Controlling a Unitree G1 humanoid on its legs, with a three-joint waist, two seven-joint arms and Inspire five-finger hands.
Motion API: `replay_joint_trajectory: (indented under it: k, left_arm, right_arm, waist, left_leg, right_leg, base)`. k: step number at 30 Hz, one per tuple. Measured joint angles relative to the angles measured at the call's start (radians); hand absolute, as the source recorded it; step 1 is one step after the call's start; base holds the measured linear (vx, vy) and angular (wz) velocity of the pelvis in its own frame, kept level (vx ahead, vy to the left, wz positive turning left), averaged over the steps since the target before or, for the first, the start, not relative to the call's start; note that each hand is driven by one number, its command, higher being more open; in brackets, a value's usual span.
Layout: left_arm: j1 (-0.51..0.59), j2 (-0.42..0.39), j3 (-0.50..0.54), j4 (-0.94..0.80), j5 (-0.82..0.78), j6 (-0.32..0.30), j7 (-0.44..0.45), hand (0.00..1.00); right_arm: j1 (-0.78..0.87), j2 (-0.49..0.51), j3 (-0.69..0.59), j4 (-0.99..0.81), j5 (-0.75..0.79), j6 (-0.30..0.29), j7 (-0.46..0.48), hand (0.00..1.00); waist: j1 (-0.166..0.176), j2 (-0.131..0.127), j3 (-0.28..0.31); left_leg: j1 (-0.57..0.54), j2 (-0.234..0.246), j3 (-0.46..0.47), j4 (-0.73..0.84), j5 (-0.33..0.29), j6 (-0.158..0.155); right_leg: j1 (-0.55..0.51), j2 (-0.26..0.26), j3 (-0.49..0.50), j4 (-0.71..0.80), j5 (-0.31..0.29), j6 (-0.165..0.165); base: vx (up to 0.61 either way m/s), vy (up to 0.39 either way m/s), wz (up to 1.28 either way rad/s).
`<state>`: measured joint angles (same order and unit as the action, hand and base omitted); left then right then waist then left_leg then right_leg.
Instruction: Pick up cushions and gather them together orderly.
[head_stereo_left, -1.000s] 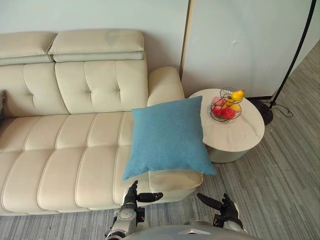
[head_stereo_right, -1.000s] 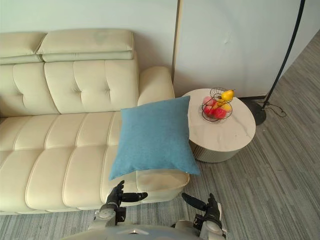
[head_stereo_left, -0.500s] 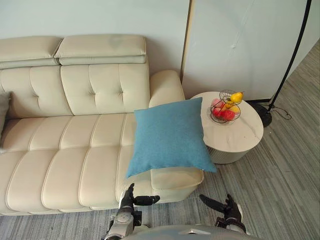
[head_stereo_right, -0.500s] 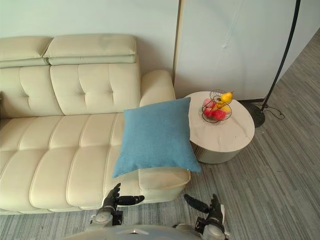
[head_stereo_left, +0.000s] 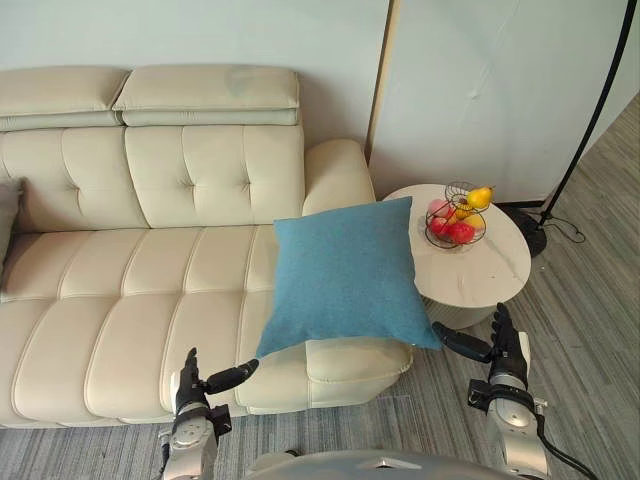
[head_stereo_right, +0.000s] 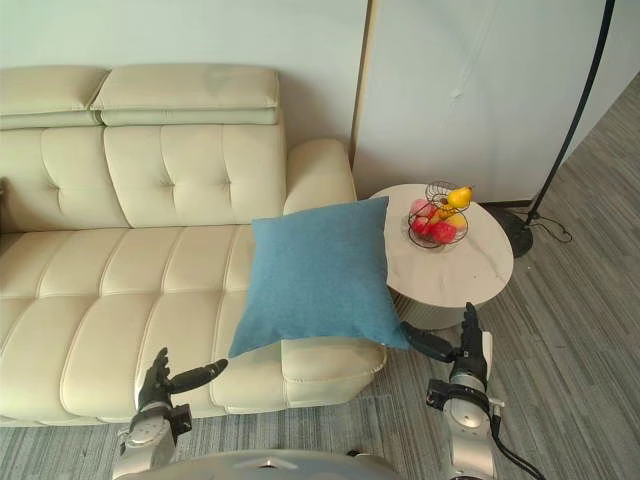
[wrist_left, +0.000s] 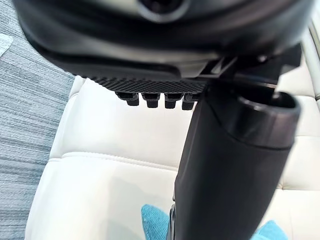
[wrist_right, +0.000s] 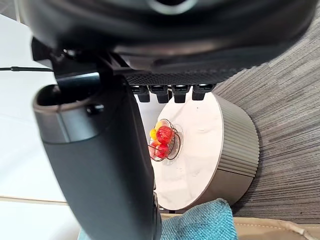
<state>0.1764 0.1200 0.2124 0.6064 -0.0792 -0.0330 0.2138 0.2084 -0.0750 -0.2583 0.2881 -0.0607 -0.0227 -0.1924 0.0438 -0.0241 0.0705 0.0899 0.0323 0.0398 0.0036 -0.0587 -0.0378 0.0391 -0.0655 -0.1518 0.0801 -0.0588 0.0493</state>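
Two hands spread open, empty. Blue cushion (head_stereo_left: 345, 275) leaned across sofa (head_stereo_left: 120, 300) seat and armrest; right hand (head_stereo_left: 505, 350) nearer, just beside its 5 o'clock corner; left hand (head_stereo_left: 190, 388) farther, at 7 o'clock.

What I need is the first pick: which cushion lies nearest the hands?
The blue cushion, at the right end of the sofa; the grey cushion is far left.

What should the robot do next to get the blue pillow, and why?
Probably reach both hands forward and inward to the blue cushion's lower corners. It lies on the sofa's right end, and the open left hand and open right hand sit low on either side of it, holding nothing.
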Motion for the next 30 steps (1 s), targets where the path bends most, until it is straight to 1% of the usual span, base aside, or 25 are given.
replay_joint_trajectory:
  k: [6,9,11,14,17,19,21,23,24,25,27,28,29,30]
  left_arm:
    - [-0.01,0.011,0.009,-0.035,-0.033,0.0,0.027,1.0]
    - [-0.036,0.012,0.0,-0.035,-0.042,-0.001,0.032,1.0]
    - [-0.062,0.014,-0.03,-0.035,-0.047,0.0,0.041,1.0]
    - [-0.104,0.019,-0.079,-0.035,-0.047,0.0,0.044,1.0]
    - [-0.187,0.027,-0.129,-0.036,-0.047,-0.001,0.047,1.0]
    - [-0.26,0.034,-0.164,-0.036,-0.047,-0.001,0.056,1.0]
    - [-0.315,0.038,-0.198,-0.037,-0.05,-0.002,0.065,1.0]
    - [-0.395,0.041,-0.235,-0.037,-0.07,-0.002,0.068,1.0]
    - [-0.412,0.041,-0.241,-0.037,-0.07,-0.003,0.068,1.0]
    - [-0.453,0.041,-0.255,-0.037,-0.08,-0.003,0.07,0.0]
    - [-0.512,0.053,-0.281,-0.036,-0.088,-0.003,0.085,0.0]
    - [-0.526,0.056,-0.282,-0.035,-0.089,-0.003,0.088,0.0]
    - [-0.559,0.065,-0.287,-0.034,-0.112,-0.003,0.097,0.0]
    - [-0.564,0.068,-0.289,-0.034,-0.117,-0.003,0.101,0.0]
  right_arm:
    - [-0.015,-0.023,0.008,0.002,0.001,0.0,0.018,1.0]
    - [-0.049,-0.053,0.026,0.013,0.003,0.0,0.019,1.0]
    - [-0.095,-0.079,0.054,0.042,0.007,0.001,0.019,1.0]
    - [-0.152,-0.089,0.093,0.083,0.023,0.001,0.017,1.0]
    - [-0.23,-0.089,0.144,0.102,0.024,0.001,0.015,1.0]
    - [-0.296,-0.088,0.174,0.104,0.024,0.001,0.011,1.0]
    - [-0.346,-0.089,0.193,0.11,0.026,0.001,0.002,1.0]
    - [-0.423,-0.089,0.217,0.128,0.042,0.001,-0.012,1.0]
    - [-0.44,-0.089,0.223,0.131,0.051,0.001,-0.015,1.0]
    - [-0.478,-0.09,0.236,0.136,0.065,0.001,-0.023,0.0]
    - [-0.542,-0.089,0.253,0.151,0.068,0.001,-0.041,0.0]
    - [-0.561,-0.089,0.258,0.16,0.07,0.001,-0.044,0.0]
    - [-0.609,-0.09,0.276,0.178,0.103,0.001,-0.058,0.0]
    - [-0.62,-0.09,0.281,0.185,0.107,0.001,-0.062,0.0]
  waist:
    - [-0.004,0.0,0.0]
    - [-0.004,0.0,0.0]
    - [-0.007,0.0,0.001]
    - [-0.007,-0.001,0.014]
    - [-0.005,-0.005,0.052]
    - [-0.003,-0.01,0.097]
    - [-0.003,-0.015,0.122]
    - [-0.003,-0.025,0.169]
    - [-0.003,-0.026,0.176]
    - [-0.004,-0.029,0.196]
    - [-0.004,-0.026,0.229]
    - [-0.003,-0.025,0.232]
    - [-0.003,-0.021,0.246]
    - [-0.003,-0.019,0.249]
  left_leg:
    - [-0.011,-0.002,0.0,0.002,-0.003,0.006]
    - [-0.046,-0.005,0.0,0.003,0.002,0.013]
    - [-0.074,-0.009,0.0,0.003,0.012,0.018]
    - [-0.088,-0.012,-0.001,0.004,0.017,0.021]
    - [-0.13,-0.014,-0.003,0.012,0.026,0.028]
    - [-0.176,-0.014,-0.004,0.038,0.029,0.028]
    - [-0.219,-0.014,-0.01,0.065,0.029,0.029]
    - [-0.267,-0.014,-0.012,0.097,0.029,0.029]
    - [-0.281,-0.014,-0.012,0.106,0.029,0.029]
    - [-0.311,-0.013,-0.011,0.124,0.028,0.03]
    - [-0.349,-0.012,-0.007,0.15,0.028,0.03]
    - [-0.362,-0.011,-0.005,0.157,0.028,0.03]
    - [-0.389,-0.009,-0.001,0.173,0.028,0.03]
    - [-0.393,-0.008,0.0,0.176,0.028,0.03]
  right_leg:
    - [-0.009,0.0,0.012,-0.011,0.013,0.0]
    - [-0.035,0.0,0.016,-0.033,0.034,0.001]
    - [-0.057,-0.001,0.018,-0.049,0.051,0.001]
    - [-0.059,0.0,0.017,-0.071,0.066,-0.001]
    - [-0.094,-0.001,0.015,-0.077,0.085,-0.006]
    - [-0.126,-0.002,0.02,-0.077,0.099,-0.014]
    - [-0.157,-0.002,0.03,-0.076,0.113,-0.02]
    - [-0.191,-0.001,0.041,-0.073,0.127,-0.025]
    - [-0.203,-0.001,0.044,-0.071,0.13,-0.025]
    - [-0.229,-0.001,0.049,-0.065,0.137,-0.026]
    - [-0.259,-0.001,0.056,-0.059,0.148,-0.023]
    - [-0.271,0.0,0.06,-0.056,0.151,-0.024]
    - [-0.299,0.001,0.067,-0.044,0.155,-0.023]
    - [-0.304,0.001,0.069,-0.04,0.155,-0.023]
  base:
    - [-0.02,0.005,-0.02]
    - [-0.05,0.015,-0.03]
    - [-0.02,0.008,-0.01]
    - [0.0,0.0,0.0]
    - [-0.03,0.012,0.01]
    - [-0.09,0.024,0.01]
    - [-0.09,0.025,0.03]
    - [-0.12,0.026,0.0]
    - [-0.16,0.025,-0.03]
    - [-0.13,0.018,-0.05]
    - [-0.12,0.013,-0.07]
    - [-0.13,0.011,-0.11]
    - [-0.1,0.008,-0.1]
    - [-0.1,0.004,-0.1]
